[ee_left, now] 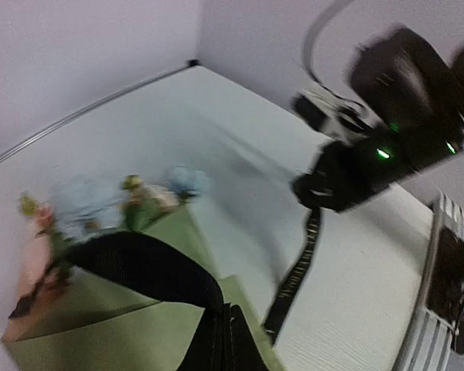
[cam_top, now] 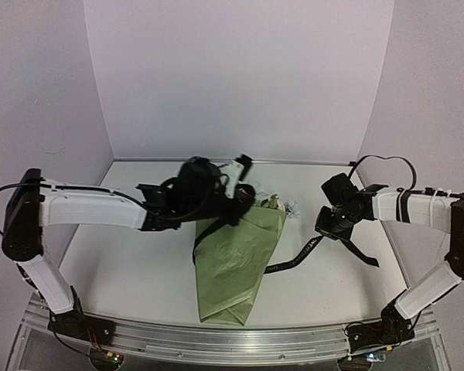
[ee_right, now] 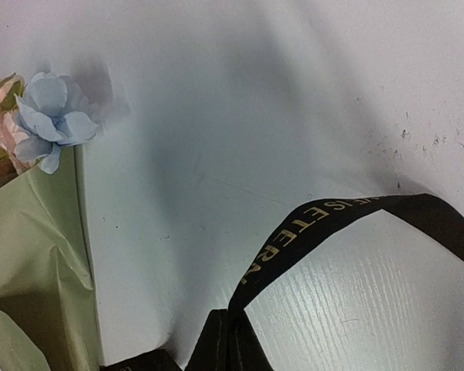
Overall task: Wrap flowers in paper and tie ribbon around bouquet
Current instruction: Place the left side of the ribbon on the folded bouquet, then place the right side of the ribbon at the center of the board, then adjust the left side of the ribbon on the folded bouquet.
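The bouquet (cam_top: 236,263) lies mid-table, a cone of olive-green paper (ee_left: 100,332) with its wide end at the back. The flowers (ee_left: 85,205) stick out of that end; a light-blue bloom (ee_right: 54,116) shows in the right wrist view. My left gripper (cam_top: 243,207) hovers over the cone's upper part, shut (ee_left: 228,340) on a stretch of the black ribbon (ee_left: 139,267) that arcs across the paper. To the right of the cone, my right gripper (cam_top: 334,224) is shut (ee_right: 232,340) on the lettered ribbon (ee_right: 332,220). The ribbon (cam_top: 294,261) runs from the cone to that gripper.
A loose ribbon tail (cam_top: 363,253) hangs from the right gripper toward the table's right edge. White walls close the table at the back and sides. A metal rail (cam_top: 216,344) runs along the near edge between the arm bases.
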